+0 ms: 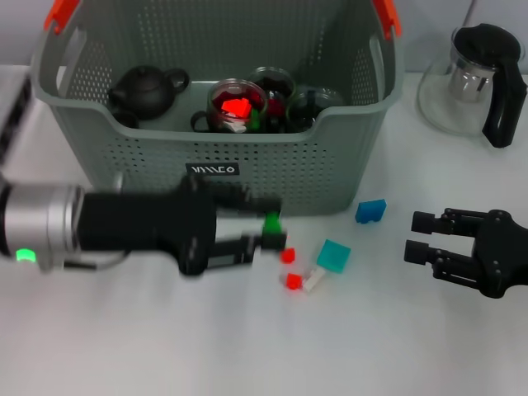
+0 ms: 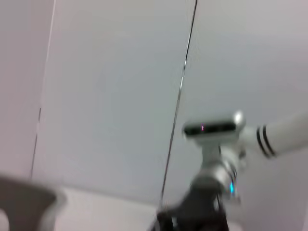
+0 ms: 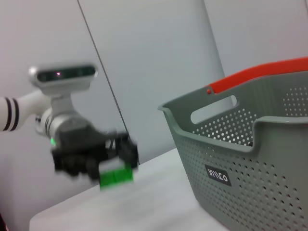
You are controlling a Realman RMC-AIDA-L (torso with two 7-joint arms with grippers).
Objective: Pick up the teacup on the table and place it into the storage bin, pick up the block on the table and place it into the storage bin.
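Green block (image 1: 271,221): clamped in the left hand (image 1: 266,233), well above the table in front of the storage bin's near wall; in the right wrist view (image 3: 116,175) it hangs clear of the table top.
Left hand: clenched on the green block, reaching in from the left, with its arm level, well above the table.
Loose blocks: two small red ones (image 1: 288,256) (image 1: 293,281), a white one (image 1: 314,279), a teal one (image 1: 333,255) and a blue one (image 1: 370,211) lie on the table (image 1: 165,346) just right of the left hand, apart from the bin.
Right hand (image 1: 422,240): released, fingers spread and holding nothing, raised above the right side of the table, well apart from the bin.
How to do it well: I'd say lift straight up first, high enough to pass over the bin's near rim, then carry the block in. Let go over a bare patch, not on the glass cups.
Risk: swinging low could knock the red blocks or catch the rim.
Storage bin (image 1: 264,169): grey, perforated, orange handle tops (image 1: 63,15), standing at the far middle of the table.
Inside the bin: a dark teapot (image 1: 147,89) on the left, glass teacups (image 1: 235,105) in the middle, one showing something red.
Writing: white letters on a small black label (image 1: 213,169) on the bin's near wall; I can't read them for sure.
Far right: a glass pot with a black handle (image 1: 481,78), outside the bin.
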